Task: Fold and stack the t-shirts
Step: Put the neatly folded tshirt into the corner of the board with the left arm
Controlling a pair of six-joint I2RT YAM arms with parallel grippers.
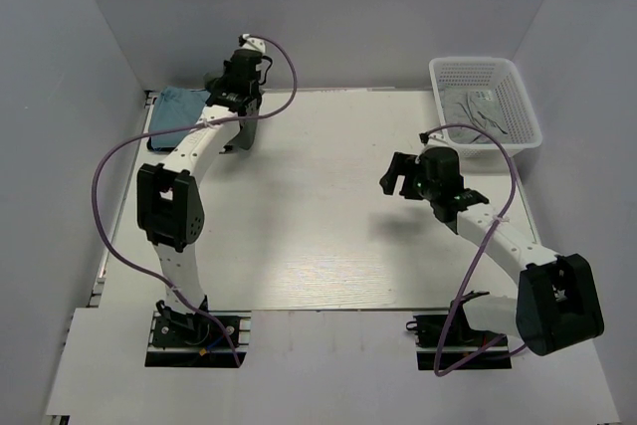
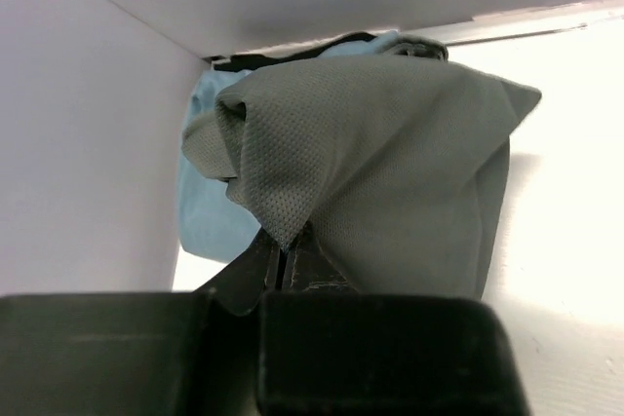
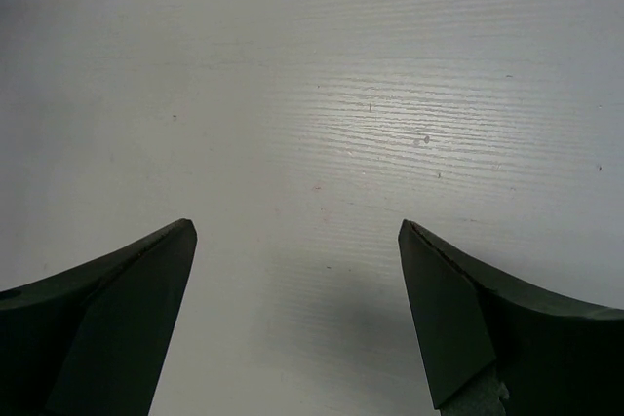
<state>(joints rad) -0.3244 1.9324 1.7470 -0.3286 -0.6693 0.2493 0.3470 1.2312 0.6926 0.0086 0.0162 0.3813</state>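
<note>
the soft dark grey-green cotton t-shirt (image 2: 390,172) is hanging bunched at the far left corner, pinched in the fully closed left gripper (image 2: 283,262), just right of the flat light teal-blue t-shirt (image 2: 210,211), while the right gripper (image 3: 297,231) is gaping wide and empty over the white table (image 1: 328,226), well apart to the right.

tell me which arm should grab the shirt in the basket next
Right, probably. The right gripper is open, empty and nearer the basket holding the pale grey shirt; the left gripper is shut on the grey-green shirt.
</note>
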